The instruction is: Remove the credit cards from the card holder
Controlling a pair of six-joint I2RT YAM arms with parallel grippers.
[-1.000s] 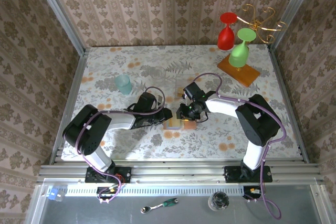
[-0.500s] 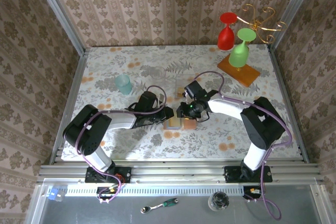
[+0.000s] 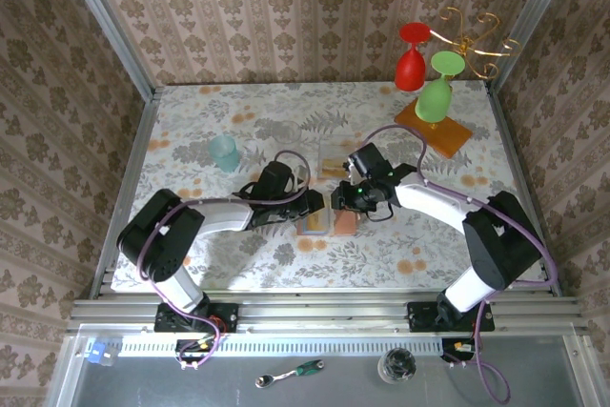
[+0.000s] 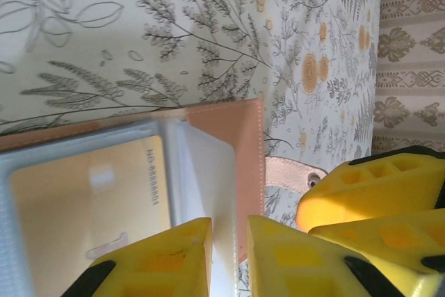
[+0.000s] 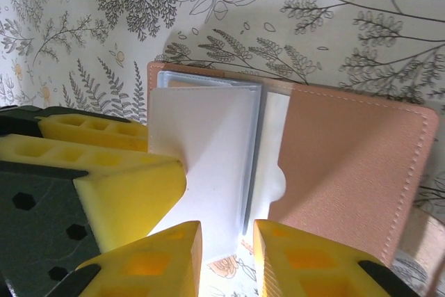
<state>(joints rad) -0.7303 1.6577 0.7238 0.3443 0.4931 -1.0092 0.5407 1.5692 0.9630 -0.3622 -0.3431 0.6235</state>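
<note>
Card holder lay open mid-table, between both grippers; orange-tan card sat in its clear pocket, a gold card already out in the clear tray behind; left gripper had crept in over the last second, jaws part open around a white inner leaf; right gripper had shifted right, elbow swung out, jaws part open and empty; probably spreading pockets before extraction.

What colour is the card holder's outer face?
Card holder: pinkish tan, best in right wrist view.
</note>
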